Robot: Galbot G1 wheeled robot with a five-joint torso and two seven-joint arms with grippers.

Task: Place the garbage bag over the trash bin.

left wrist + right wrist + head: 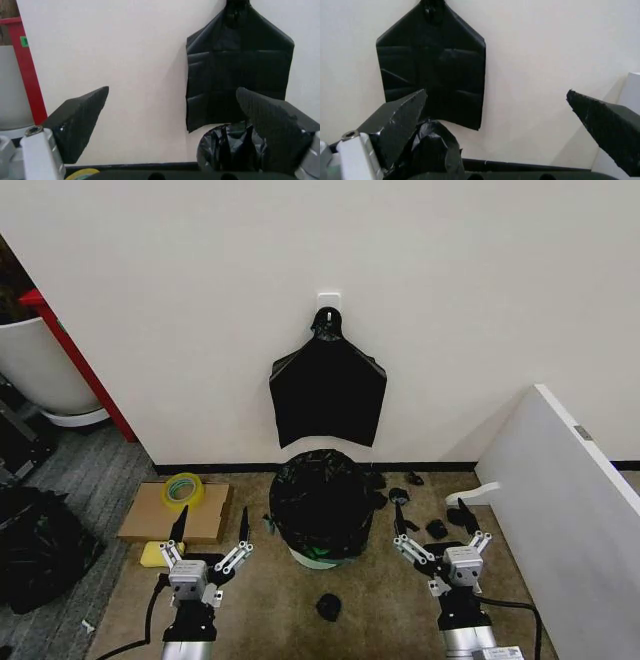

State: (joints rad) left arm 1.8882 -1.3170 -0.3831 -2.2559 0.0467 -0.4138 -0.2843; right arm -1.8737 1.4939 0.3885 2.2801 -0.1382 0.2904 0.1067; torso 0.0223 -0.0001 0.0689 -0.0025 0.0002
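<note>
The glossy, crinkly black garbage bag covers the trash bin, of which a pale strip at the base shows, against the wall in the middle of the head view. My left gripper hovers open high to the left of the bin, and my right gripper hovers open to its right; neither touches it. In the left wrist view the bag sits behind the right finger of the open left gripper. In the right wrist view the bag sits beside one finger of the open right gripper.
A flat black bag hangs on the wall above the bin. A cardboard box with a yellow tape roll lies left; black scraps dot the floor. A white panel stands right, a large white tub and black sack far left.
</note>
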